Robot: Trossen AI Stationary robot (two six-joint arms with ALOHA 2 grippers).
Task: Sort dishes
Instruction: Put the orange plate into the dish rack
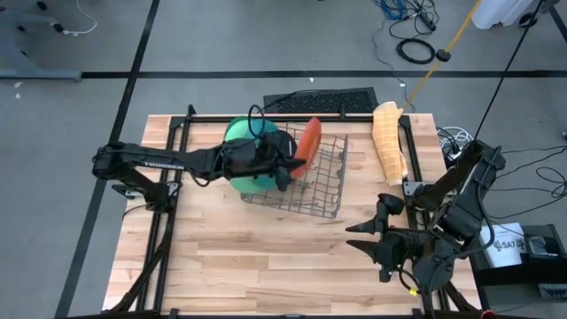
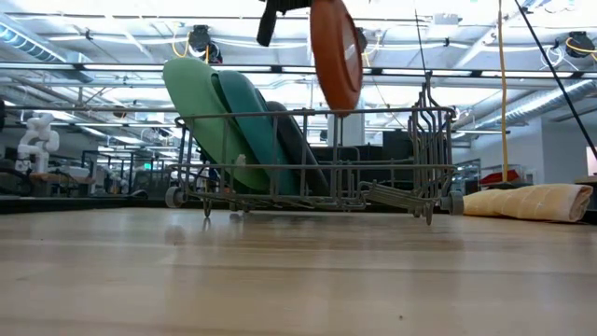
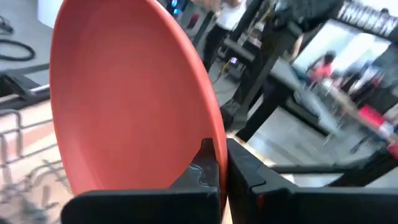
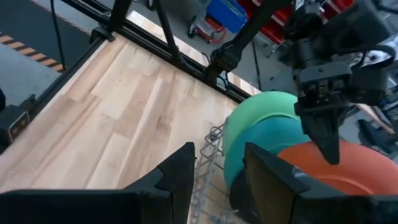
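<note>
My left gripper is shut on the small orange-red plate above the grey wire rack. In the low view the plate stands on edge, clear above the rack's top wire. The light-green plate and the teal-green plate lean on edge in the rack's left part, with a dark round piece behind them. My right gripper waits open and empty over the table's near right part, well away from the rack. My left gripper pinches the orange-red plate's rim between its two fingers, one finger on the orange-red face and one finger on the back. The fingers come from the table's left. The plate stands on edge, lifted clear of the rack.
A rolled pale-yellow cloth lies at the far right of the table, beside the rack. A black mat lies beyond the far edge. Bare wood stretches between the rack and the near edge.
</note>
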